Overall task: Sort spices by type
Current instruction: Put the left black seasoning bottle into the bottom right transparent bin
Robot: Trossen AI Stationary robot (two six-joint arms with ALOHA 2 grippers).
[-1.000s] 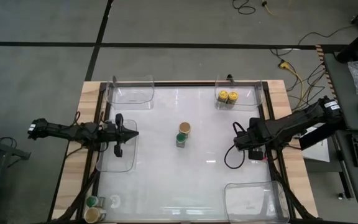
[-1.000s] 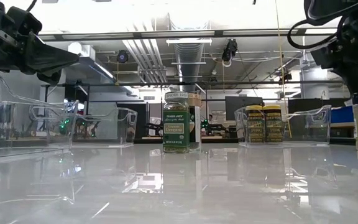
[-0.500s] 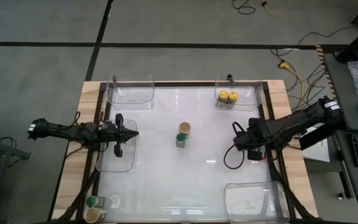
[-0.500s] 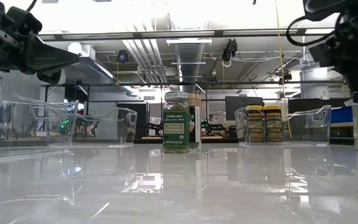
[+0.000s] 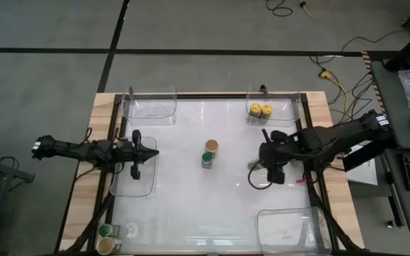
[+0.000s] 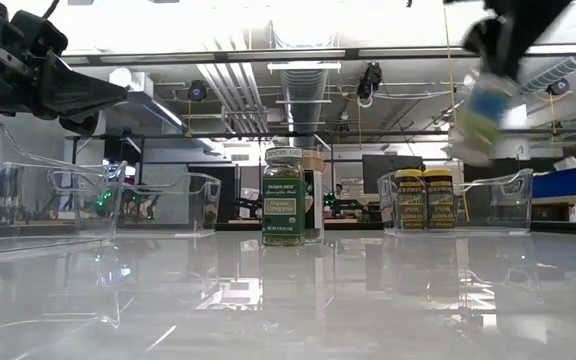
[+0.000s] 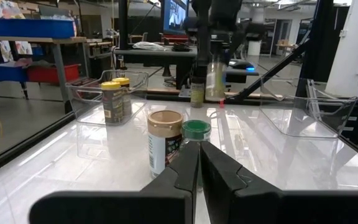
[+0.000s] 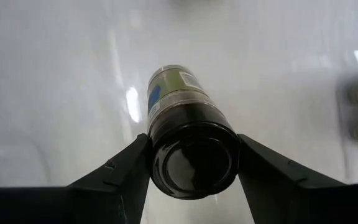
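My right jaws grasp a black-lidded spice jar by its lid end, lifted clear of the counter right of centre. My left jaws are clenched empty over a clear bin at the left edge.

black-lidded jar motion-blurred, right hand cut off by edge

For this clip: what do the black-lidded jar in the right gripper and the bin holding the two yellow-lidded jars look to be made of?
Black-lidded spice jar, clamped in the right gripper: clear glass or hard plastic, since the contents show through; the lid is glossy, probably plastic. Clear rectangular bin: thin see-through plastic with bright edge glints, the two yellow-lidded jars visible through its wall.
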